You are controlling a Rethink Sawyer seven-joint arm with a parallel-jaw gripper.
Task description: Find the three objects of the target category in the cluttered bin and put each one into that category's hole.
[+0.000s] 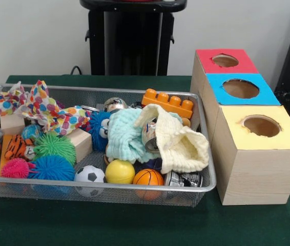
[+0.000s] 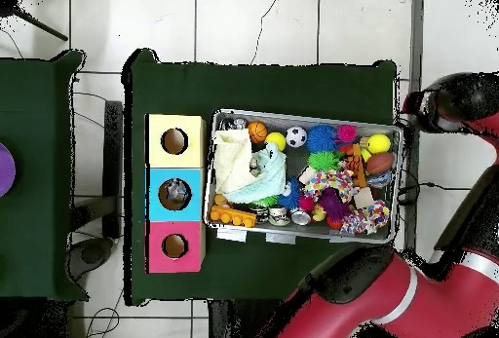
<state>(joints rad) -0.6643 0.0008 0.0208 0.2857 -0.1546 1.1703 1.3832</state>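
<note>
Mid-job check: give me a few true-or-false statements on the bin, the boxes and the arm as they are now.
1. The yellow box is nearest the front camera. True.
2. The orange brick lies on the table outside the bin. False: it is inside, at the far wall.
3. The arm is off to the side of the bin. True.
4. The basketball sits in the red box's hole. False: it is in the bin.

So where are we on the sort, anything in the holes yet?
Possibly one done: the overhead view shows something greyish inside the blue hole. The yellow hole and red hole look empty. Nothing in hand: the arm is off the bin, which is packed.
</note>
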